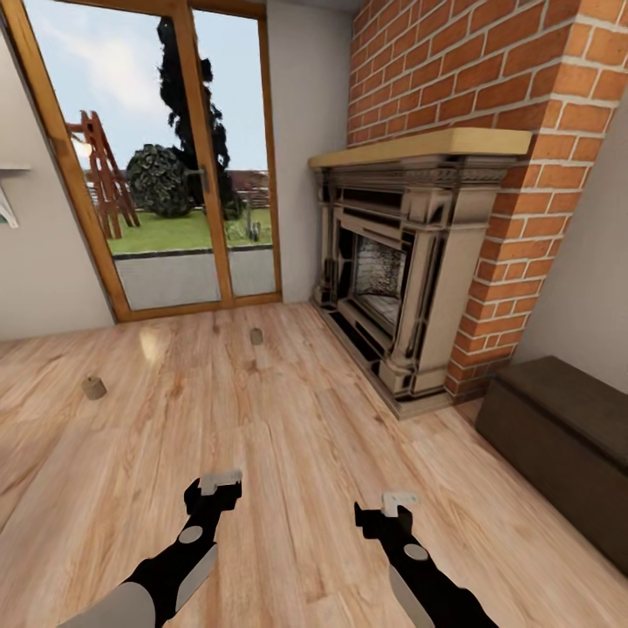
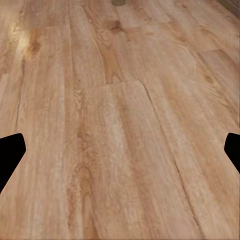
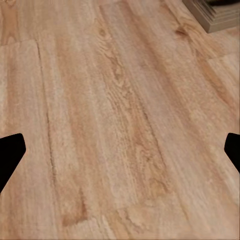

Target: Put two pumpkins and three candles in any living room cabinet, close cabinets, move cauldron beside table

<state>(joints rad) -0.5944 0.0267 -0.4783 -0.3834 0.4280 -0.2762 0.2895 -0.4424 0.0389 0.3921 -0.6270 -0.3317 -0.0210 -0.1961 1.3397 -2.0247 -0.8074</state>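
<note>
Both jaws low over floor, two candles well ahead.

Cut off at the edges

Cabinet cropped at the right edge; candle clipped to a sliver in the left wrist view; fireplace base cut at the right wrist view's corner.

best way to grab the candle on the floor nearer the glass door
Probably from above, gripper fingers closing across the round side of the candle. It stands upright on the bare wood floor with nothing beside it, so any side is open. It is short and stubby, so grip about mid-height. The left gripper, open and empty, is roughly in line with it.
</note>
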